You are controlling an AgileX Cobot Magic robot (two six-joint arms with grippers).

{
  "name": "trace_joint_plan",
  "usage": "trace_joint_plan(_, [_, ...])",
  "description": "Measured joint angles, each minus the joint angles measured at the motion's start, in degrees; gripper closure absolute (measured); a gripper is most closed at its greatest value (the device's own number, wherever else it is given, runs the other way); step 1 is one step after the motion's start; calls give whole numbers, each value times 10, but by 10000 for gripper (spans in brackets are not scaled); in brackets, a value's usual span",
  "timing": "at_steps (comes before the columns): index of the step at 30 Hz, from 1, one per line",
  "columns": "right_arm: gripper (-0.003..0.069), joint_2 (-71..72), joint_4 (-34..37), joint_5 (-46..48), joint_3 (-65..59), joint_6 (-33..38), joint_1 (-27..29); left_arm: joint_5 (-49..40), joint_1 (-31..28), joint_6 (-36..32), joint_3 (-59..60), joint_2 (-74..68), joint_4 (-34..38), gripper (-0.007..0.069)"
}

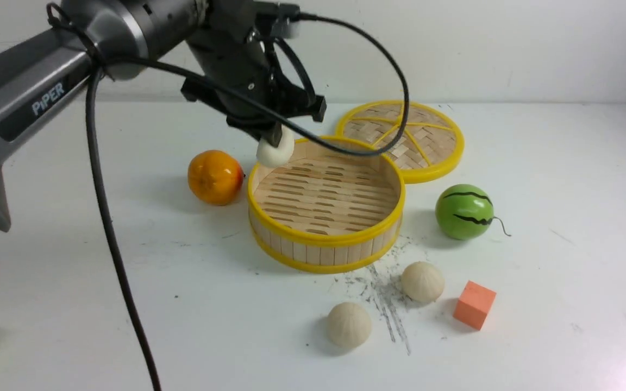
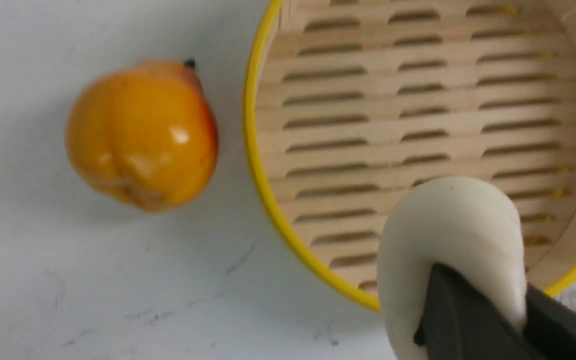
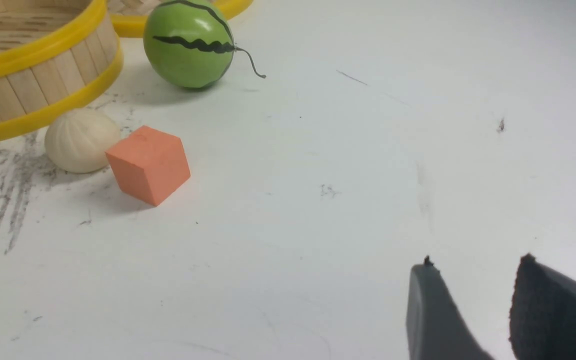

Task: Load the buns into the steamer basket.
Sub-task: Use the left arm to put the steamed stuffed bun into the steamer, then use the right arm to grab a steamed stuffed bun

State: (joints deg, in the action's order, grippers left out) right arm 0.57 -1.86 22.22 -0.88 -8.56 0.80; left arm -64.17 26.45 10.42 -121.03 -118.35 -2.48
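Left arm (image 1: 33,100) marked "PiPER", bun (image 1: 275,151) above basket (image 1: 326,239)

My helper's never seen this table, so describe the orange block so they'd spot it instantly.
Find the round bamboo steamer basket with yellow rims. Toward the robot and to its right lie a cream bun and, just beyond that to the right, the block. It has flat faces and sharp corners; the bun is round and pale.
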Motion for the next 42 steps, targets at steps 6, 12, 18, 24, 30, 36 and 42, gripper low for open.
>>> trace_joint_plan(6, [420, 0, 0, 0, 0, 0, 0, 40, 0, 0, -16, -80, -1, 606])
trace_joint_plan(12, [420, 0, 0, 0, 0, 0, 0, 78, 0, 0, -16, -143, -1, 393])
trace_joint_plan(18, [420, 0, 0, 0, 0, 0, 0, 89, 0, 11, -19, -149, -1, 105])
trace_joint_plan(24, [420, 0, 0, 0, 0, 0, 0, 43, 0, 13, -48, -112, -1, 13])
trace_joint_plan(30, [420, 0, 0, 0, 0, 0, 0, -24, 0, 13, -72, -9, -3, 73])
trace_joint_plan(36, [420, 0, 0, 0, 0, 0, 0, -72, 0, 18, -57, 130, -5, 285])
trace_joint_plan(42, [420, 0, 0, 0, 0, 0, 0, -72, 0, 27, 33, 248, -9, 550])
